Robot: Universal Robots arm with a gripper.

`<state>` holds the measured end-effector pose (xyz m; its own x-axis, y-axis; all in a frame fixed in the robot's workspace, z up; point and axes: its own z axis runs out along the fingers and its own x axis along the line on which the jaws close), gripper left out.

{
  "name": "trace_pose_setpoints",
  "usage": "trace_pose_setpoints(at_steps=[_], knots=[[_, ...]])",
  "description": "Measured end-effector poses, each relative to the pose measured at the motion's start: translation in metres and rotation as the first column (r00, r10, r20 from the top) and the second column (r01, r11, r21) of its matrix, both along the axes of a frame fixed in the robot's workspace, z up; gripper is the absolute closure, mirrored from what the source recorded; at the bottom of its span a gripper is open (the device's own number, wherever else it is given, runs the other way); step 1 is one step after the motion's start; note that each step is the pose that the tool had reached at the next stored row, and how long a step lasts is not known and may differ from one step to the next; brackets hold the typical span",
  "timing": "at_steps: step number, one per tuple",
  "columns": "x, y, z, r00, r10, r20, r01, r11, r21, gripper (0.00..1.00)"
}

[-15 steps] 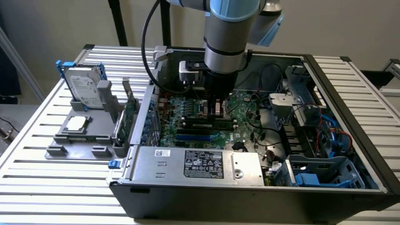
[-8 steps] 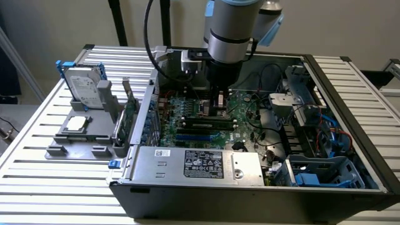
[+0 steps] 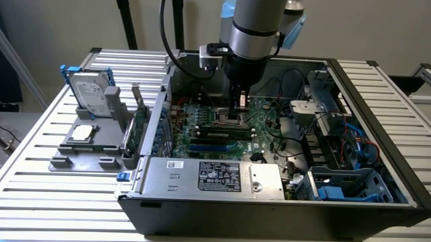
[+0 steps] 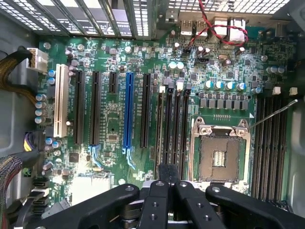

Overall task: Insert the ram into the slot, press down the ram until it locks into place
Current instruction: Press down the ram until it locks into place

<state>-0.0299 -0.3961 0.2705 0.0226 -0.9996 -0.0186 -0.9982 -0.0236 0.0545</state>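
A plain pale wall point(image 3: 377, 30) is seen across the top of the exterior view, evenly lit, no hard shadows. The counter point(image 3: 40, 166) is built from silver slatted aluminium profiles, running from the left edge to the lower right. Two dark vertical posts point(image 3: 128, 22) are seen at upper centre-left, behind the counter. A light diagonal strut point(image 3: 17, 63) is seen at the far left edge. A dark block point(image 3: 404, 80) is seen at the right edge, with a strip of grey floor point(image 3: 17, 126) visible at middle left.
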Motion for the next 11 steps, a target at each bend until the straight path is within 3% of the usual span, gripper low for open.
trace_pose_setpoints(at_steps=[11], knots=[[0.0000, 0.0000, 0.0000, 1.0000, 0.000, 0.0000, 0.000, 1.0000, -0.0001, 0.89]])
